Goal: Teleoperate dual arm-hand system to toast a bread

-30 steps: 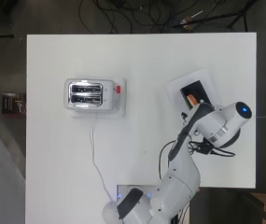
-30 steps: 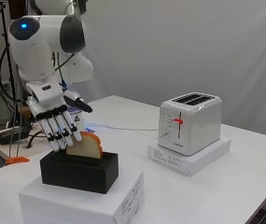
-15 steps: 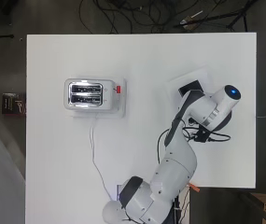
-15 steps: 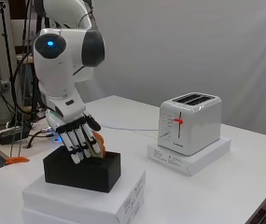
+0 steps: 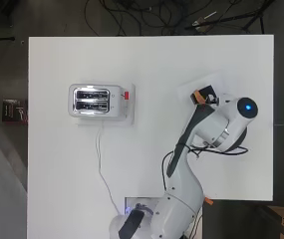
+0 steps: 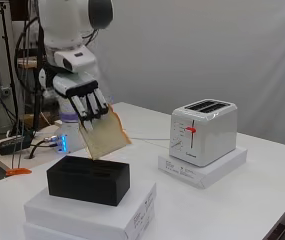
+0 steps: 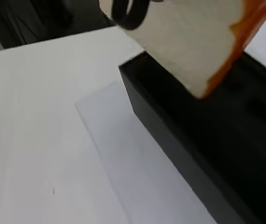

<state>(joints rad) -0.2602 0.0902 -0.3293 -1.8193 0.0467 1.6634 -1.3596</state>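
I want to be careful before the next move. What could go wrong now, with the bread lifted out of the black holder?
1. The hand holds the bread slice only by its upper edge, and the slice hangs tilted; it may slip and fall onto the black holder.
2. The toaster has narrow slots; a tilted slice could catch on the rim instead of going in.

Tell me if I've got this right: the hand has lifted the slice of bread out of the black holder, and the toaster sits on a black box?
Not quite. The side view shows the toaster on a white box, not black. The hand does hold the bread slice above the black holder.
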